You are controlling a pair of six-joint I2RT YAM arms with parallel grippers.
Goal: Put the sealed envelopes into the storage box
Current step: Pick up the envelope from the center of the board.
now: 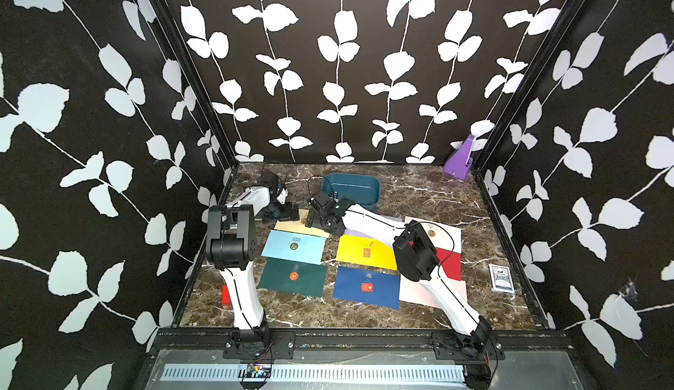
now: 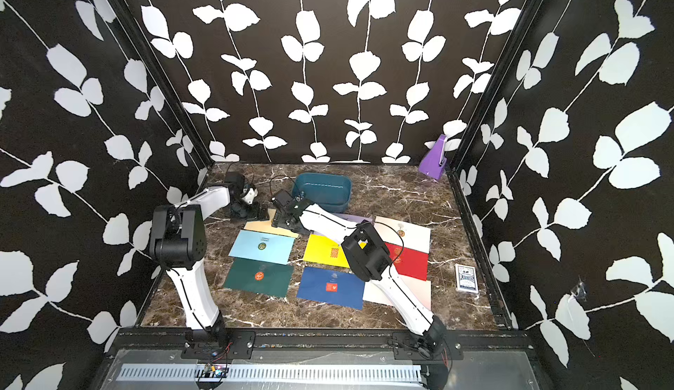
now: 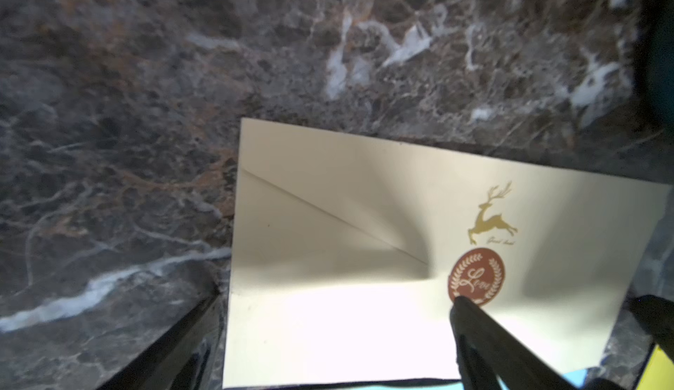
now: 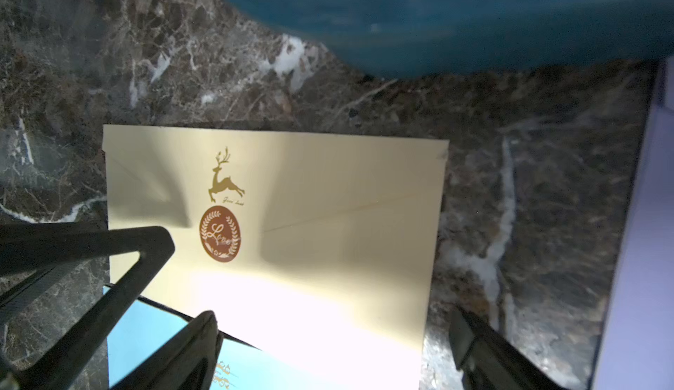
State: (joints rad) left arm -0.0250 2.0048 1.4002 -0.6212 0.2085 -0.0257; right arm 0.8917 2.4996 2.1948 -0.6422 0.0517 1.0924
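Flat on the marble table (image 1: 419,195), sealed face up, just in front of the storage box (image 1: 368,202): the cream envelope (image 4: 328,195), apparently first in line among the sealed envelopes. Long axis running left to right across the table, close to parallel with the near wall of the box. Flap hinged on the far long edge, tip pointing back toward the robot and pinned under a round brown seal (image 4: 220,234), with a gold deer (image 4: 224,176) just beyond it. Near long edge overlapping the light blue envelope (image 1: 281,249); hard to tell which sheet on top.

Poised low over it, both empty: left gripper (image 3: 337,297), jaws spread wide, one fingertip at the rim of the seal, its partner down beside the left short edge; right gripper (image 4: 333,313), equally wide, straddling the other half, outer finger over bare marble past the right short edge.

Judged an opening move, with the box seemingly empty and eight more envelopes spread over the table. Probably best done by pinning the middle with one finger and working another under a short edge, bowing the paper enough to pinch. Avoid dragging the light blue neighbour along or scuffing the seal. Little turning called for afterwards: keep that long axis in line with the box's and lower it level. Off to the sides, no part of the job: purple object (image 1: 460,162), card deck (image 1: 502,278), small red block (image 1: 226,294).
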